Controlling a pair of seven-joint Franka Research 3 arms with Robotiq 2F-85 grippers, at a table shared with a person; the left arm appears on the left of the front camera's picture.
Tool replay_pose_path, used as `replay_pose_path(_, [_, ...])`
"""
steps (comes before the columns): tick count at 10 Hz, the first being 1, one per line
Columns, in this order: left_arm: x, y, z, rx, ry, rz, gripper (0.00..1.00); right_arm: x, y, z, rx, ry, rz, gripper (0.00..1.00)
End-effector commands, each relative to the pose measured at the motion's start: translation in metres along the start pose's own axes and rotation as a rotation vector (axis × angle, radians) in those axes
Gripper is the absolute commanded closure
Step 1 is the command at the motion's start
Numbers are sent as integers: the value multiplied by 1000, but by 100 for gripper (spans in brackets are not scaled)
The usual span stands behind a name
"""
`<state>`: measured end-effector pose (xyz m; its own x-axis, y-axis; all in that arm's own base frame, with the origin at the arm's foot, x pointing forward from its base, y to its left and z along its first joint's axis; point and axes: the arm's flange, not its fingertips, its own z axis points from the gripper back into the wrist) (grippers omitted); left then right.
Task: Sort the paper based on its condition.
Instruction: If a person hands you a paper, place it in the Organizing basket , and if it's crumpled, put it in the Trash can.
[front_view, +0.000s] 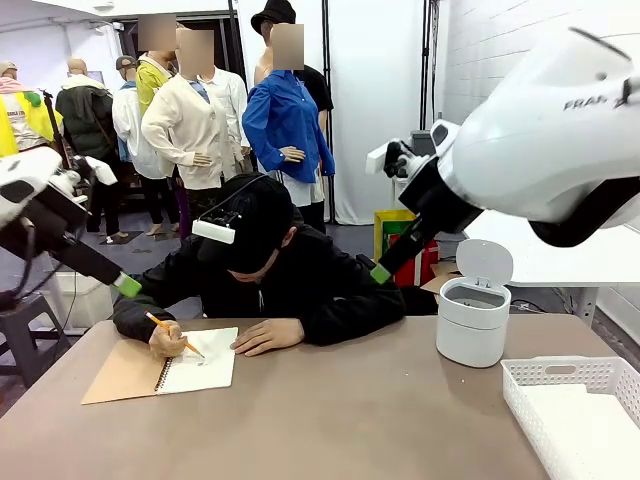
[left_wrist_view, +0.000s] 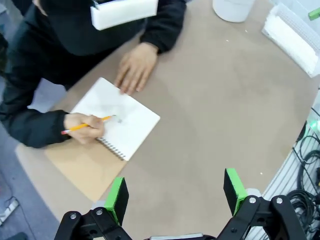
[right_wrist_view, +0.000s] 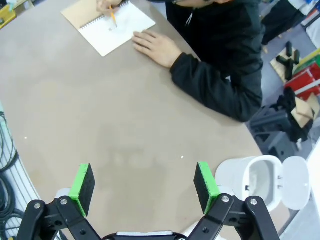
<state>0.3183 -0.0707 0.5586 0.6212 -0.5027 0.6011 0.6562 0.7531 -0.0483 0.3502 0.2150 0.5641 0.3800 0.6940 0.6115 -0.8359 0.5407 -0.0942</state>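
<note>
Front view has both arms raised off the table (front_view: 330, 420) while a person bends over a spiral notebook, one hand (front_view: 165, 338) writing with a pencil (front_view: 176, 336) and the other hand (front_view: 268, 335) flat beside the page. The left gripper (left_wrist_view: 176, 195) hangs above the table with its fingers spread wide and nothing between them. The right gripper (right_wrist_view: 145, 187) is the same, wide apart and empty.

The only paper in sight outside the white basket is the white top page (front_view: 205, 365), not yet torn out and lying on the robot's left half of the table. Its tan cover (front_view: 125, 372) is folded out flat on the far-left side. No loose sheet or ball lies on the table.

The step in hand looks like waiting, and doing it well probably means hovering high with open fingers, clear of the person's arms. The lidded bin (front_view: 472, 325), its lid up, and the white basket (front_view: 575, 400) on the right look like the two sorting places.

The page lies flat, with its spiral edge on the left. Its long axis appears to run along that spiral, from the robot's side toward the person, a little skewed.
</note>
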Motion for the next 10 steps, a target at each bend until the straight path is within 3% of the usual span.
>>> replay_pose_path(1, [-10, -1, 14, 107, -19, -14, 0, 6, 0, 12, 39, -48, 31, 0])
replay_pose_path(3, [-5, 1, 32, 147, -49, -26, 0, 11, 1, 24, 13, -72, 28, 0])
replay_pose_path(4, [-1, -1, 33, 148, -111, 8, 0, 8, 1, 21, -28, -83, 50, 0])
replay_pose_path(5, [-2, 5, 32, 107, -42, -37, 0, 12, 1, 25, -16, -51, 15, 0])
replay_pose_path(9, [0, 3, 34, 111, -61, -31, 0, 12, 1, 28, -22, -57, 18, 0])
replay_pose_path(10, [10, 3, 43, 111, -66, -65, 0, 22, 0, 30, 72, -74, -56, 0])
